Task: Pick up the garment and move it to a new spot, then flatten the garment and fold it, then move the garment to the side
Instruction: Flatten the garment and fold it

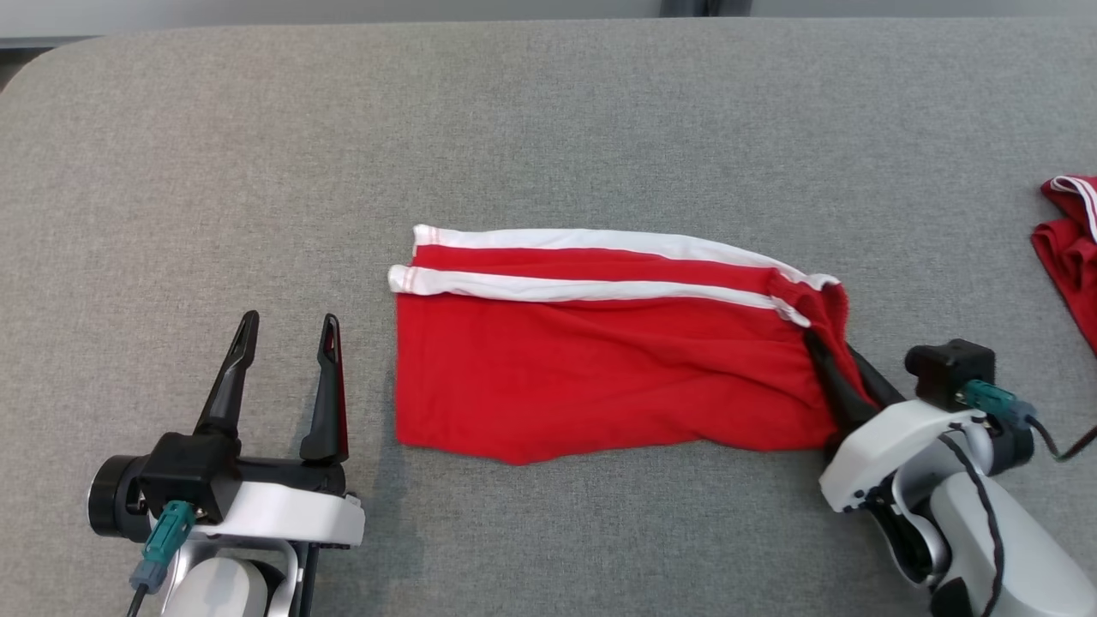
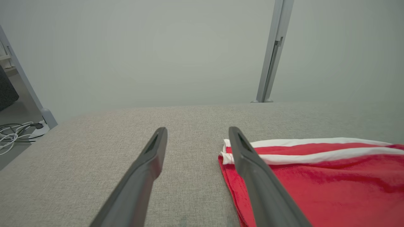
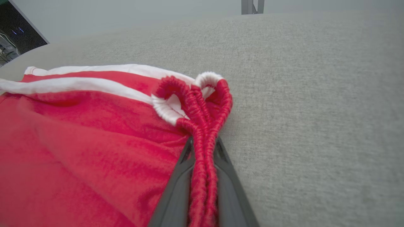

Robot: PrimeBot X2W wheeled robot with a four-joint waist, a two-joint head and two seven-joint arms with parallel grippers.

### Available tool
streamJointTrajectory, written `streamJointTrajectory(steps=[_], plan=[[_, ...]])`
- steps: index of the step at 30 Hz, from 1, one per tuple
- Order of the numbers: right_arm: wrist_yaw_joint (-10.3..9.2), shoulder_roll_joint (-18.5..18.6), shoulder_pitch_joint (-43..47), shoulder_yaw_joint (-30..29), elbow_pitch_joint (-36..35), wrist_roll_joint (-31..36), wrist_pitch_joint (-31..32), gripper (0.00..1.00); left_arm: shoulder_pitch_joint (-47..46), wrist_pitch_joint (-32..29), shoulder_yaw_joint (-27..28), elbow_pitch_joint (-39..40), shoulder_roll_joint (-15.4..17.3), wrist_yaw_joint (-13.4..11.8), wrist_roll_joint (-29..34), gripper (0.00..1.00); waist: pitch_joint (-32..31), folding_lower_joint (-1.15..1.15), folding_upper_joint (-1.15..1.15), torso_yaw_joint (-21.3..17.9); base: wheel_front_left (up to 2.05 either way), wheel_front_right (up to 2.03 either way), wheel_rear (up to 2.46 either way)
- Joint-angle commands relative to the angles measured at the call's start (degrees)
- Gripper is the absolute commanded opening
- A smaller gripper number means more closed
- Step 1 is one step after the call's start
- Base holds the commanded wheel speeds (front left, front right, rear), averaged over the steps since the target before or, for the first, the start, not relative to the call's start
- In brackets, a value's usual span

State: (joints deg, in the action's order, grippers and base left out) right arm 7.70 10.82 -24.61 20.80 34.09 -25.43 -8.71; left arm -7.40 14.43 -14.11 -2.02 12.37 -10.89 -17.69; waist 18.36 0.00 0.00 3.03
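Observation:
The garment (image 1: 600, 377) is a pair of red shorts with white side stripes, folded and lying flat in the middle of the grey table. My right gripper (image 1: 830, 358) is shut on its gathered elastic waistband (image 3: 203, 126) at the right end, and the red band runs between the two dark fingers (image 3: 176, 189). My left gripper (image 1: 287, 330) stands open just left of the garment's leg hems (image 2: 225, 154); nothing is between its fingers (image 2: 148, 164), and its right finger overlaps the cloth's edge in the left wrist view.
Another red garment with white trim (image 1: 1071, 240) lies at the table's right edge. The grey cloth-covered table (image 1: 548, 128) stretches wide behind the shorts. A metal post (image 2: 273, 53) stands beyond the far edge, and white cables (image 2: 15, 134) lie on the floor to the left.

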Motion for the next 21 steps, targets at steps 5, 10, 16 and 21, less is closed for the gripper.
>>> streamJointTrajectory(steps=[5,10,16,21], plan=[[-0.36,4.2,2.3,-0.1,0.0,-2.0,-0.3,0.0,-0.4,0.3,0.1,-0.3,0.2,0.1,-0.5,1.0,-0.6,0.0,0.0,-0.6,0.0,0.0,0.0],[-0.2,4.1,2.2,1.6,-3.7,-6.3,1.0,0.0,-0.1,0.4,0.2,-0.4,0.4,0.1,-0.5,1.0,-0.9,0.0,0.0,-1.2,0.0,0.0,0.0],[-0.19,4.6,2.4,4.0,-13.9,-19.7,6.4,0.0,-0.2,0.5,0.0,-0.6,0.6,0.2,-0.6,1.0,-1.4,0.0,0.0,-1.7,0.0,0.0,0.0],[-0.19,4.2,1.5,5.1,-23.9,-35.1,13.1,0.0,-0.9,0.5,-0.7,-1.1,0.3,0.5,-0.6,1.0,-1.6,0.0,0.0,-0.9,0.0,0.0,0.0]])
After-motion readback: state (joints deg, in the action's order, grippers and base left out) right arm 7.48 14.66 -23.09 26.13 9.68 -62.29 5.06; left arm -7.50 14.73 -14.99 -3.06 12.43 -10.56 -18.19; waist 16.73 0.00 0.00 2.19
